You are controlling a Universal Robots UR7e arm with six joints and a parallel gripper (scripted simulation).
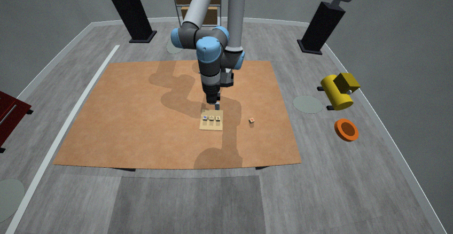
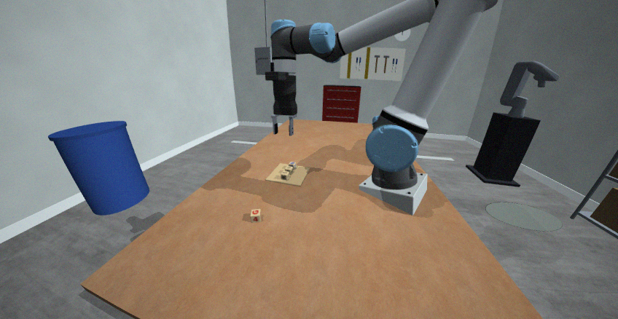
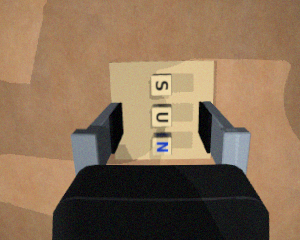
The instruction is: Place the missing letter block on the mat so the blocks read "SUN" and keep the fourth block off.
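A small tan mat [image 1: 211,126] [image 2: 300,175] [image 3: 130,80] lies on the brown table. Three wooden blocks lie on it side by side in a row: the S block [image 1: 218,117] [image 2: 283,176] [image 3: 161,84], the U block [image 1: 211,117] [image 2: 288,170] [image 3: 160,119] and the blue-lettered N block [image 1: 204,117] [image 2: 292,164] [image 3: 162,147]. All three letters face up. A fourth block [image 1: 251,120] [image 2: 256,215] with red marks lies on the bare table, well off the mat. My gripper [image 1: 217,106] [image 2: 282,130] [image 3: 160,117] is open and empty, hanging high above the row.
The robot base [image 2: 392,186] stands on the table beside the mat. A blue bin [image 2: 101,164] is off the table's side. A yellow machine [image 1: 338,90] and an orange ring [image 1: 346,129] lie on the floor.
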